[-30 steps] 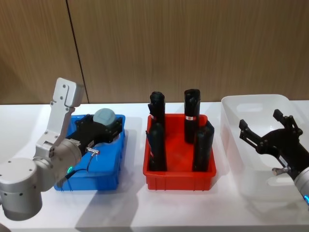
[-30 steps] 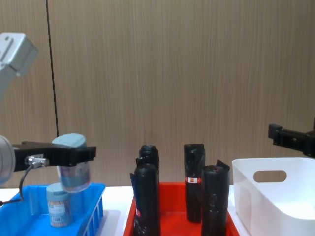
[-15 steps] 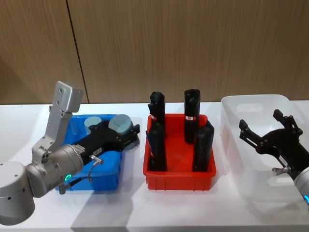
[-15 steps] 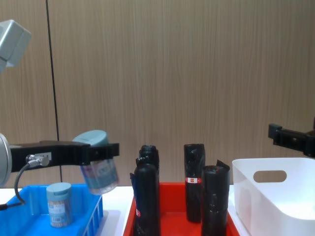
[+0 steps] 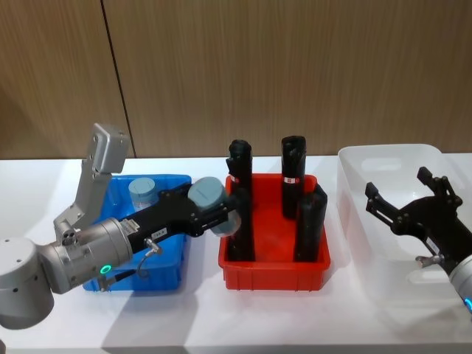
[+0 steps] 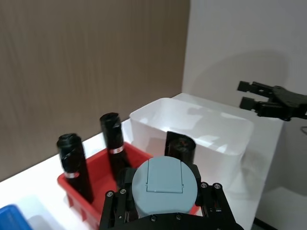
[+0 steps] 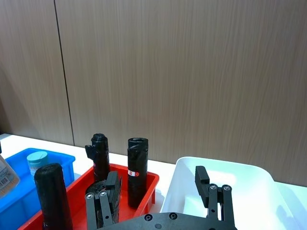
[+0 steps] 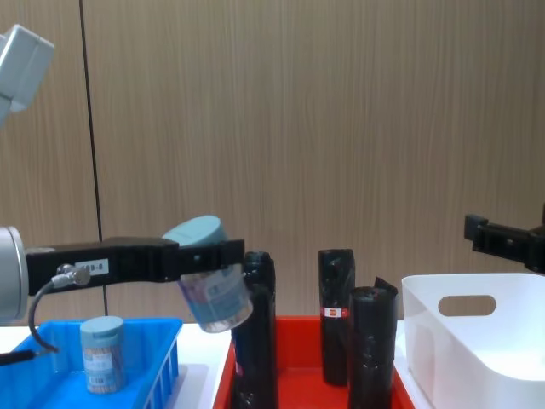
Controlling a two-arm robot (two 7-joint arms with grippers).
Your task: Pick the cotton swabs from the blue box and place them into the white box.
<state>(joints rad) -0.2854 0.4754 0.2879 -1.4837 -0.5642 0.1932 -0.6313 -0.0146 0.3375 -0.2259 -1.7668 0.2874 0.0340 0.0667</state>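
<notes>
Tilted tub of cotton swabs (image 8: 213, 290) clamped in the left gripper (image 5: 214, 212), aloft between blue box (image 5: 168, 276) and red tray (image 5: 273, 274). Second tub (image 5: 141, 192) upright inside the blue box. Four black rolls (image 5: 293, 171) standing in the red tray. Right gripper (image 5: 410, 198) spread wide above the white box (image 5: 352, 208), grasping nothing.

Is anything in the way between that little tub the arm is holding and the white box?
Yes. The red tray of tall black rolls stands between the cotton swab tub, held in the left gripper, and the white box.
</notes>
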